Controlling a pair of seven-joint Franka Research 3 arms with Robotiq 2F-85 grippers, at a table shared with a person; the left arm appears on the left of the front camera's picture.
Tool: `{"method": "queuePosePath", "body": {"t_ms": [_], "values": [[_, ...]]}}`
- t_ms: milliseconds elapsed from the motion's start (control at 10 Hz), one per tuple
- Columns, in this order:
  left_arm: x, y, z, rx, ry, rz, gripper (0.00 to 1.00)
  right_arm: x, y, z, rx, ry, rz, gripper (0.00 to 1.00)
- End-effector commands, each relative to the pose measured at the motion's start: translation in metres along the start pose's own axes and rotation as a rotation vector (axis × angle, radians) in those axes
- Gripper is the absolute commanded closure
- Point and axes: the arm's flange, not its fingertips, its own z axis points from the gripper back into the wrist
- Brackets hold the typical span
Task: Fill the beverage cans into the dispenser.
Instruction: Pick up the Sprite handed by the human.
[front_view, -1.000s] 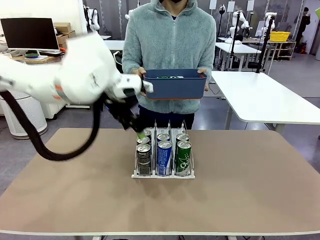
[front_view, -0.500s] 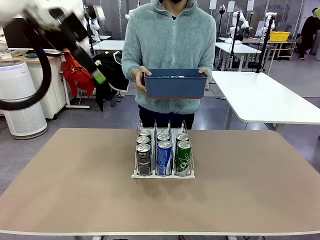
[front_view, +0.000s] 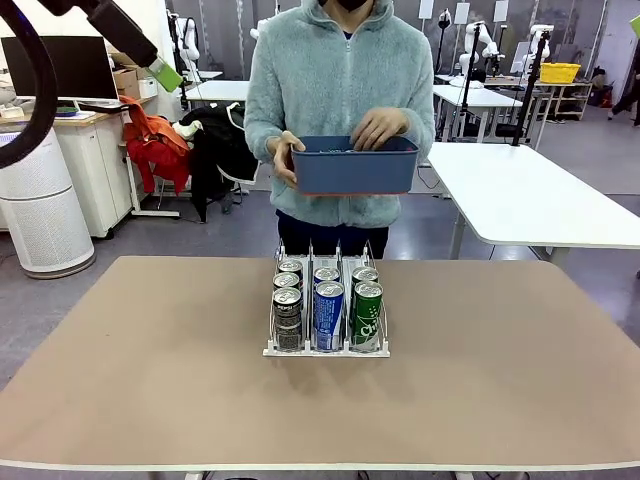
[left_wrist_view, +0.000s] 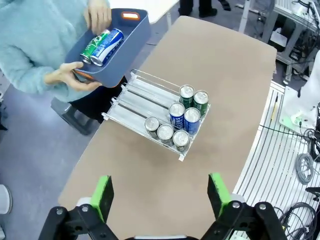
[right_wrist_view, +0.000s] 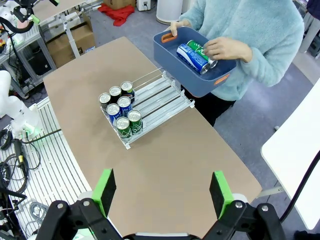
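Left claw (front_view: 152, 63): hangs high over the far left, well clear of the desk (front_view: 150, 380); stands with jaws wide apart and grips nothing. From its own wrist camera, shows green pads (left_wrist_view: 102, 194) spread to either side.

Right claw (right_wrist_view: 162, 194): likewise high above the desk, jaws wide apart, nothing between them.

Dispenser (front_view: 325, 351): sits at the middle of the desk, low white lip toward the near edge. Holds seven upright cans bunched at the near end against the lip. Left lane: three dark cans (front_view: 287, 320) in a row. Middle lane: two blue cans (front_view: 328, 316). Right lane: two green cans (front_view: 367, 317). Seen from above, wire rails (left_wrist_view: 137, 97) run on toward the far side behind the cans.

Beyond the far edge, a person (front_view: 340, 70) in a pale fleece, with a dark blue tub (front_view: 355, 172) held at waist height above the desk. In the tub, lying side by side: a green can (right_wrist_view: 200, 48) and a blue can (right_wrist_view: 188, 54). One hand (front_view: 283, 160) grips the tub's left end; the other hand (front_view: 378, 126) reaches in over the right part, fingers at the cans' ends.
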Motion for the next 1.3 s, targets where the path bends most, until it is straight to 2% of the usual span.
{"method": "queuePosePath", "body": {"t_ms": [0,100,200,1000,1200], "values": [[0.004,-0.003,0.004,0.085,0.029,0.026,0.0,-0.001,0.001,-0.001,0.003,0.002,0.001,0.0],[0.004,-0.004,0.004,0.112,0.025,0.014,0.0,-0.001,0.001,-0.001,0.003,0.002,0.001,0.0],[0.004,-0.005,0.005,0.031,0.005,0.01,0.0,-0.001,0.001,-0.001,0.003,0.002,0.001,0.0],[0.006,-0.006,0.006,0.05,0.009,0.01,0.0,-0.001,0.001,-0.001,0.003,0.002,0.001,0.0],[0.014,-0.006,0.026,0.045,0.02,0.027,0.0,-0.001,0.001,-0.001,0.003,0.002,0.001,0.0]]}}
